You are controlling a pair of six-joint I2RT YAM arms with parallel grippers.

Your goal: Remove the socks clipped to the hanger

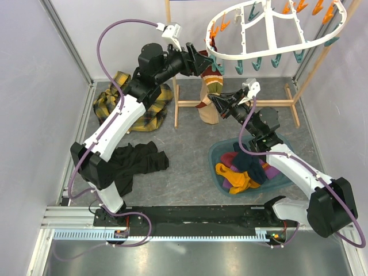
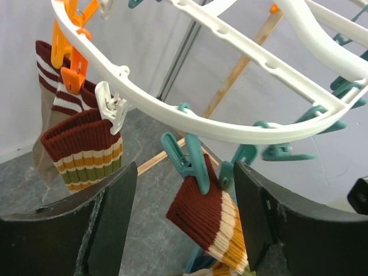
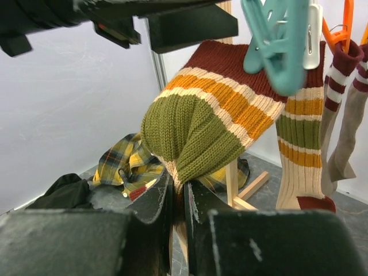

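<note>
Nearest us on the worktop [image 1: 190, 144], a black garment [image 1: 135, 164] lies crumpled on the left. On the right, a teal basin [image 1: 213, 158] holds loose socks [image 1: 241, 172] in mustard, navy and maroon.

Just beyond the basin, the right claw [image 3: 178, 190] is pinched almost closed on the cream part just below the olive band of a striped sock [image 3: 201, 121], and we can see the knit bunched between its fingers. The sock runs up at a slant through orange and cream bands to its maroon end, which is held by a teal clip [image 2: 187, 158].

Higher up, the left claw [image 2: 185, 167] stands wide open with nothing in it, raised to the near-left rim of the hanger [image 2: 230, 129]. In its wrist view, that teal clip and the maroon end show between its two fingers; we cannot tell if anything touches.

To the left along the white ring, a second striped sock [image 2: 83, 149] hangs from a white clip [image 2: 112, 106]. Past it, orange clips [image 2: 72, 75] hold maroon-and-white cuffs on beige socks. More teal and orange clips dangle around the ring.

Behind it all stands the wooden frame [image 1: 282, 103], with the yellow plaid shirt [image 1: 109, 100] heaped on the worktop at far left.
</note>
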